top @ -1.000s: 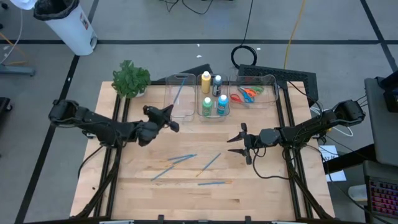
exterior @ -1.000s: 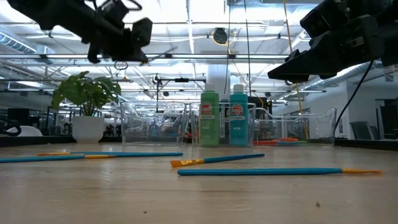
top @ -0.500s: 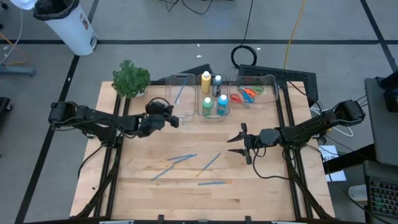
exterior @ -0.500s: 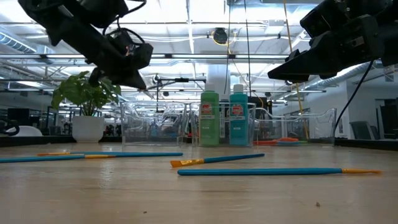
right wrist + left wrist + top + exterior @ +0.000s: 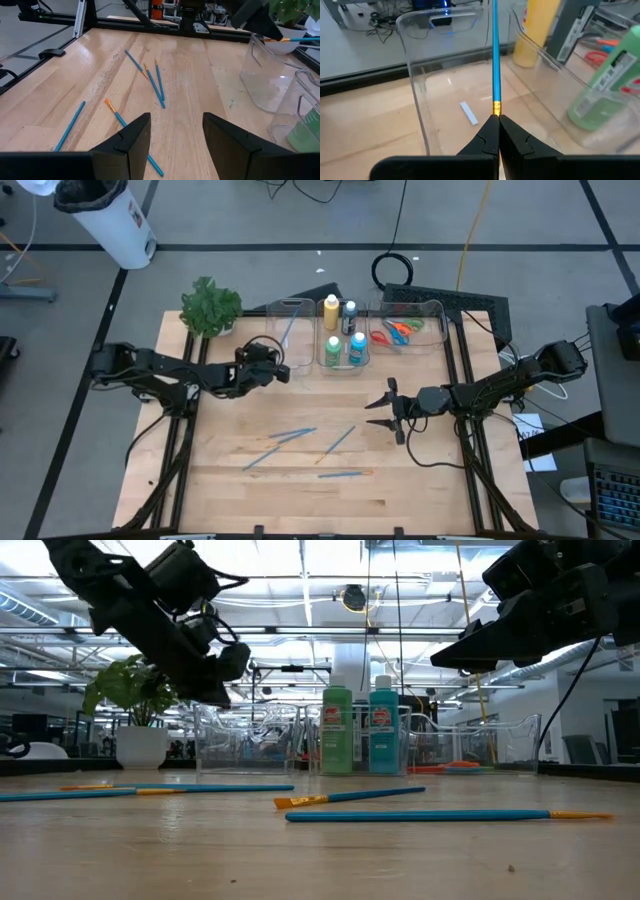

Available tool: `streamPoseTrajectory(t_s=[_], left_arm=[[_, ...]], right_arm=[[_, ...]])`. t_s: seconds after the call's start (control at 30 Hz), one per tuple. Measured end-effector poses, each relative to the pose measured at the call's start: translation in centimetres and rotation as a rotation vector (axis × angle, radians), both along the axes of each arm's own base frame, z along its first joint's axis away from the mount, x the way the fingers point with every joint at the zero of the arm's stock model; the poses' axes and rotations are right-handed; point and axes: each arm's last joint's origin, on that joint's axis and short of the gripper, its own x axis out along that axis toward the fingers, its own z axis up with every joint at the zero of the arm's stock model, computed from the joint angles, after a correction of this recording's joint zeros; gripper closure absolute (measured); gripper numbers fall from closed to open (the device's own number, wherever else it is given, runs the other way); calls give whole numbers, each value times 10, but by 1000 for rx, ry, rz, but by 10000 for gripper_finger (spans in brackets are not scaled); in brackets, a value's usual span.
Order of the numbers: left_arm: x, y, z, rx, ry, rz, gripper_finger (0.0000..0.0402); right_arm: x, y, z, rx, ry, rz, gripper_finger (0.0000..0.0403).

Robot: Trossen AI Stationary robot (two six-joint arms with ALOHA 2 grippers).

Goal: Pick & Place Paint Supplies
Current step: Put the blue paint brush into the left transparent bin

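Observation:
My left gripper point(image 5: 276, 364) is shut on a thin blue paintbrush point(image 5: 495, 55) at the near end of the left clear bin point(image 5: 300, 358), and the brush reaches out over the bin. My right gripper point(image 5: 385, 410) hangs open above the table, right of the middle, touching nothing. Several more blue brushes with orange tips point(image 5: 292, 436) lie flat on the wood; the right wrist view shows them too point(image 5: 159, 86). Yellow point(image 5: 331, 312), dark point(image 5: 349, 313), green point(image 5: 333, 350) and blue point(image 5: 357, 348) bottles stand in the middle bin. Scissors point(image 5: 398, 330) lie in the right bin. My left gripper pinches the paintbrush between its two fingertips point(image 5: 490, 131) at the orange-tip end point(image 5: 496, 108). The blue handle runs straight on from the fingers, in line with them, toward the far edge. The brush is lifted over the bin floor; its far end leaves the wrist view.
A leafy plant point(image 5: 210, 307) stands at the far left corner, next to the left bin. The three clear bins line the far edge. Bare wood point(image 5: 240, 500) stretches along the near side, in front of the loose brushes. Black frame rails point(image 5: 455, 360) cross the table under each arm.
My left gripper has come down and tipped its fingers downward at the near end of the left bin, keeping the paintbrush shut in its fingers. The right arm and the brushes on the table have stayed put.

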Motion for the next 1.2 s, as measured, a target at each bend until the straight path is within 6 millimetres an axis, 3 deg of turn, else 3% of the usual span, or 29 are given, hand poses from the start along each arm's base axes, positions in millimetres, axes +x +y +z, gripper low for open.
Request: streamPoseTrajectory(t_s=[1.2], left_arm=[[3,4,-1,-8,19,-53,364]], right_arm=[[0,0,0,1,1,0,232]])
